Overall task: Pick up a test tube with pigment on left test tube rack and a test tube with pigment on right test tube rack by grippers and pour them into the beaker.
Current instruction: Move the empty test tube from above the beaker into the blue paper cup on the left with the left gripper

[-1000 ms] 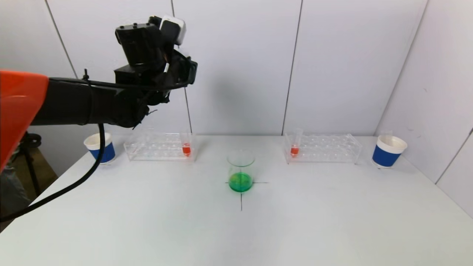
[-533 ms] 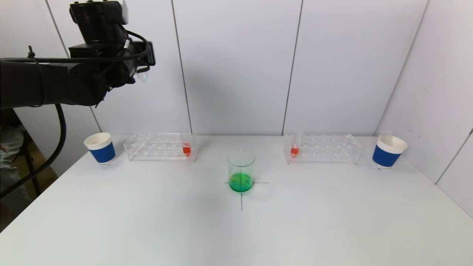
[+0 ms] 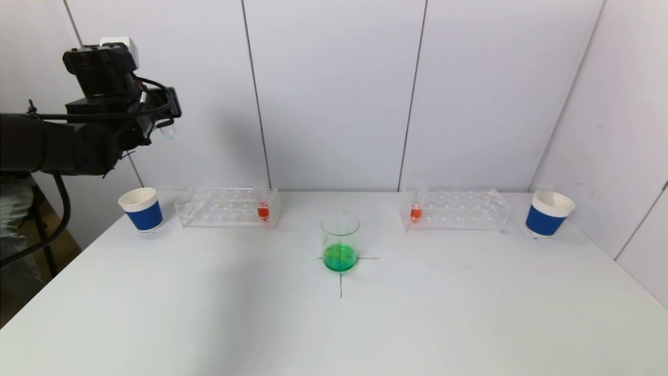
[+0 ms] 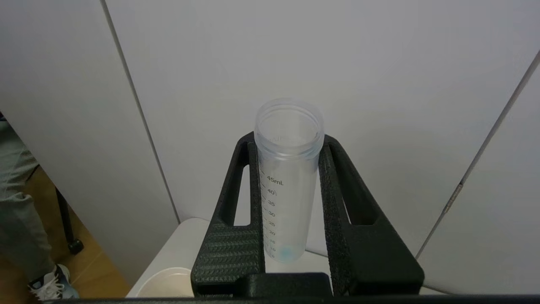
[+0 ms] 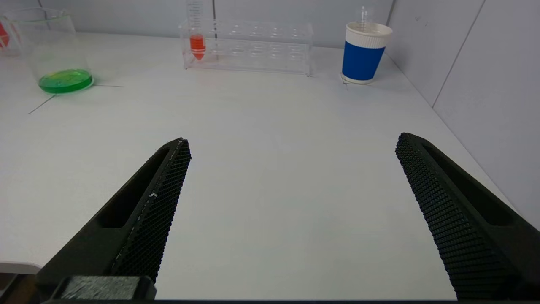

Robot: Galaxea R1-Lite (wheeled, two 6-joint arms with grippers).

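My left gripper (image 3: 166, 124) is high above the table's left end, over the left blue cup (image 3: 141, 209). It is shut on a clear, nearly empty test tube (image 4: 287, 190) with a faint blue trace at its tip. The left wrist view shows this gripper (image 4: 289, 142) with a finger on each side of the tube. The beaker (image 3: 340, 241) holds green liquid at the table's centre. A tube with red pigment (image 3: 263, 209) stands in the left rack (image 3: 219, 208). Another (image 3: 416, 210) stands in the right rack (image 3: 464, 210). My right gripper (image 5: 291, 143) is open and empty, low over the near right table.
A second blue cup (image 3: 549, 213) stands at the far right, and also shows in the right wrist view (image 5: 365, 52). The left cup's rim (image 4: 168, 283) shows below the held tube. Wall panels stand close behind the racks.
My left arm has swung left from above the left rack's right end to above the left cup, carrying the tube, and has come down a little. Nothing on the table has moved.
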